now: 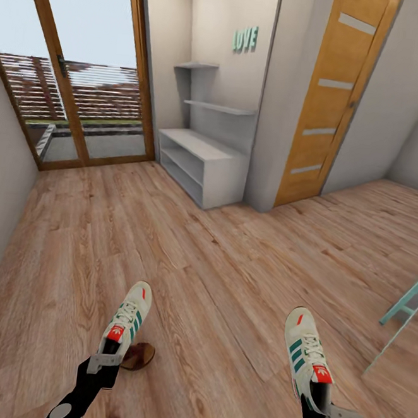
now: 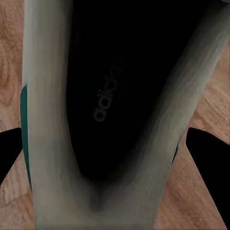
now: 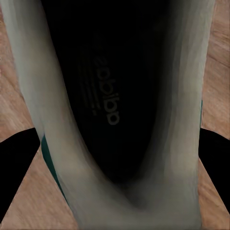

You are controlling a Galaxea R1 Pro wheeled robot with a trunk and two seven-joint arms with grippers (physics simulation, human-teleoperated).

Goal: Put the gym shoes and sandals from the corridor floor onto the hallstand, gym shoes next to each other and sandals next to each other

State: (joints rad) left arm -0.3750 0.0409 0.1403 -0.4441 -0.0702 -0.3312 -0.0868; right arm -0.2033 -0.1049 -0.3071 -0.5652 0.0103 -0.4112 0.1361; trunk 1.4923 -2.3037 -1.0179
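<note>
Both arms carry one gym shoe each. The left gripper (image 1: 108,356) is clamped on the heel collar of the left sneaker (image 1: 126,319), toe pointing to 1 o'clock; the right gripper (image 1: 321,397) is clamped likewise on the right sneaker (image 1: 308,356), toe towards 11 o'clock. Each shoe appears held clear of the wood-plank floor (image 1: 228,280), though the height cannot be confirmed.

One brown sandal (image 1: 138,355) lies on the floor just beside the left sneaker, at its 5 o'clock, partly hidden by shoe and gripper. A second sandal cannot be made out.

The grey hallstand (image 1: 203,161) stands well apart at 12 o'clock, against the wall under the teal LOVE letters (image 1: 245,40), between the glazed balcony door (image 1: 81,71) and the wooden door (image 1: 332,99).

Judgement: the step in hand is the carry to the rack. It would go best with both grips kept firm, the shoes level, the base approaching square to the bench top, and the pair set down side by side, leaving room for the sandals.

The head view gives the route and the shoe positions. The left wrist view supplies the left sneaker's dark insole (image 2: 108,96) with its printed brand mark and both fingers (image 2: 208,167) outside the collar; the right wrist view shows the right sneaker's insole (image 3: 110,96) and both fingers (image 3: 17,167) of that gripper
</note>
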